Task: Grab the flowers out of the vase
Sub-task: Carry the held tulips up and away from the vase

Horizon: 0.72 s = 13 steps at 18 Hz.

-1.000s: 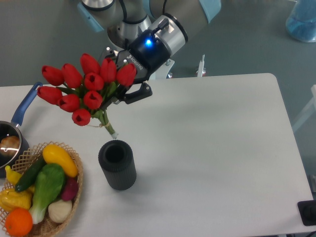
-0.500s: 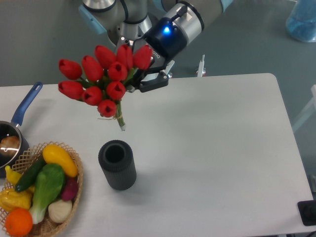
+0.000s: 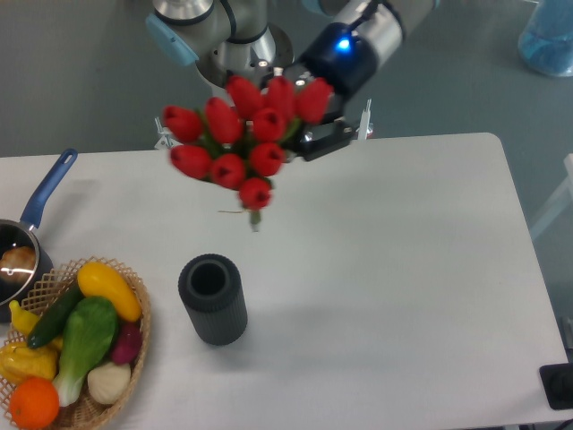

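A white bench (image 3: 385, 269) sits on grey floor. At nine o'clock, a blue-handled pan (image 3: 27, 233) is cut off; below it, a wicker basket (image 3: 134, 305) holds toy vegetables. The ribbed vase (image 3: 213, 298) stands empty. At twelve o'clock, the flowers (image 3: 246, 143) hang blurred in the air, pinched by the half-hidden pincer (image 3: 315, 134).

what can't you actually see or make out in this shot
- Gripper: fingers hidden behind the flowers, so the grasp itself is unseen.
- Flowers: motion-blurred; bud count unclear.
- Pan: cut off by the left edge.
- Vase: inside too dark to see.
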Motion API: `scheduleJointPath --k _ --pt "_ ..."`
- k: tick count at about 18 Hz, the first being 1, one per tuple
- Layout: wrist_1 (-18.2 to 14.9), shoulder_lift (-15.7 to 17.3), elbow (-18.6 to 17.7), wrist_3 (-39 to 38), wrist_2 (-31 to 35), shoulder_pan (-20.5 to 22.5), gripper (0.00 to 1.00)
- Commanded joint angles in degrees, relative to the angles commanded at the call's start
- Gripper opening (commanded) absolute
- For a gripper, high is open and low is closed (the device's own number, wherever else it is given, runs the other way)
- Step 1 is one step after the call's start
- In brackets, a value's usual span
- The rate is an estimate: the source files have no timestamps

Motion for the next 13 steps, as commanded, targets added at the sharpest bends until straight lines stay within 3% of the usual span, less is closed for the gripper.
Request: scheduleJointPath --k 3,13 --pt "0.0 -0.2 0.1 0.0 0.0 2.4 0.38" --pt "-0.3 -1.5 -0.1 -0.2 0.3 4.7 0.38"
